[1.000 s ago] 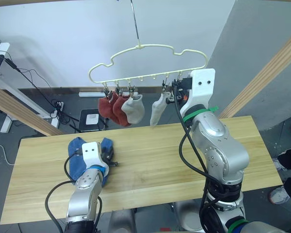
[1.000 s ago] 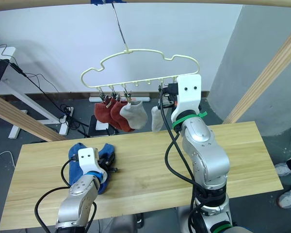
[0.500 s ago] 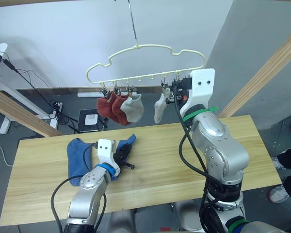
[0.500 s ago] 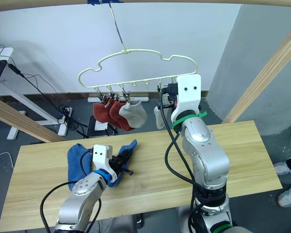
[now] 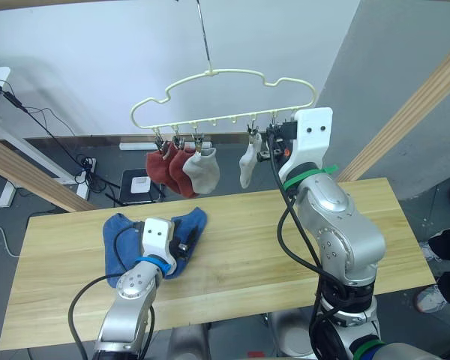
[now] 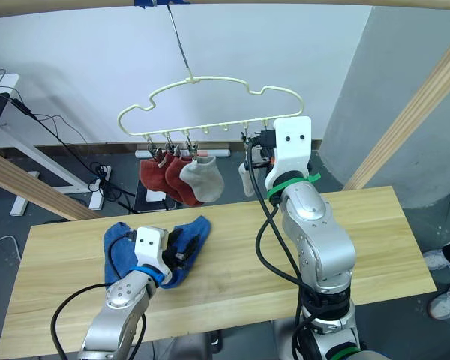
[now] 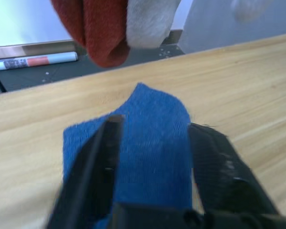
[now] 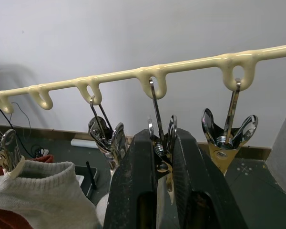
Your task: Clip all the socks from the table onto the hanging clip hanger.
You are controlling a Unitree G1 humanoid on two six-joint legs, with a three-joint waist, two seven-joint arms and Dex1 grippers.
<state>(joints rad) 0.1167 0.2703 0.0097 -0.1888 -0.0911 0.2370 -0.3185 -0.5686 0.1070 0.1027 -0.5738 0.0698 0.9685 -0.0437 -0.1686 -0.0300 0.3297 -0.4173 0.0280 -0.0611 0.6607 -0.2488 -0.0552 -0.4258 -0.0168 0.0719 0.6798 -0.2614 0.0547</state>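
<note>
Nearest, the left gripper (image 7: 150,143) lay low over the tabletop (image 5: 285,255), its fingers spread either side of a blue sock (image 7: 148,143) and not yet pinching it; a second blue sock (image 5: 118,238) lay just beside. Closing squarely on one layer of knit, near its cuff, would probably lift it cleanly. Farther back, the right gripper (image 8: 158,148) was squeezed onto a metal clip (image 8: 160,136) of the clip hanger (image 5: 225,75), where two rust red socks (image 5: 171,166) and two grey socks (image 5: 201,168) hung.
</note>
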